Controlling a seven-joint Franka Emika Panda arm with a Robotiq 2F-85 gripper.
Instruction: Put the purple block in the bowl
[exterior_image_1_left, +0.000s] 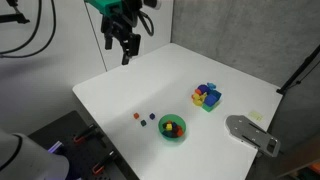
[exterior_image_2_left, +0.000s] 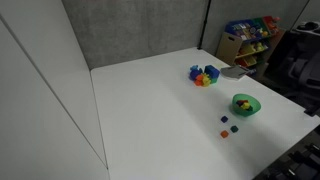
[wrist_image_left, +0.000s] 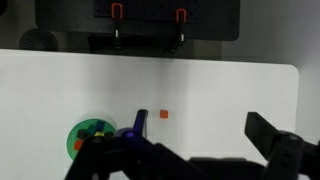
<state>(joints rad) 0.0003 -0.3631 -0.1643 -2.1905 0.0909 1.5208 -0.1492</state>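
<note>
**Gripper** (exterior_image_1_left: 120, 50): raised high over the near part of the white table (exterior_image_1_left: 120, 95), well away from the grey back wall. Fingers spread wide apart, nothing between them. In the wrist view (wrist_image_left: 185, 150), dark fingers at either side of the lower frame. Not seen in the exterior view that takes the table from its long side.

**Room below and around:** broad bare tabletop between gripper and objects. The table's straight near edge runs across the top of the wrist view, with a dark frame behind it.

**Purple block** (wrist_image_left: 137, 124): on the table, just beside the bowl (wrist_image_left: 90, 135), between it and the red-orange cube (wrist_image_left: 164, 114). Hidden by the gripper body in the wrist view. Not touching the bowl. Cube form, no long axis. Facing too small and too covered to tell.

**Bowl:** bright green, upright, holding several small coloured pieces. Shown in both exterior views (exterior_image_1_left: 173, 127) (exterior_image_2_left: 245, 104), toward one side of the table in the latter.

**Tiny cubes in the exterior views:** three near the bowl, apart from it. The red-orange and blue-purple ones clear by colour.

**Block cluster** (exterior_image_1_left: 207, 96) (exterior_image_2_left: 203, 75): blue, yellow and green, well apart from the bowl.
</note>
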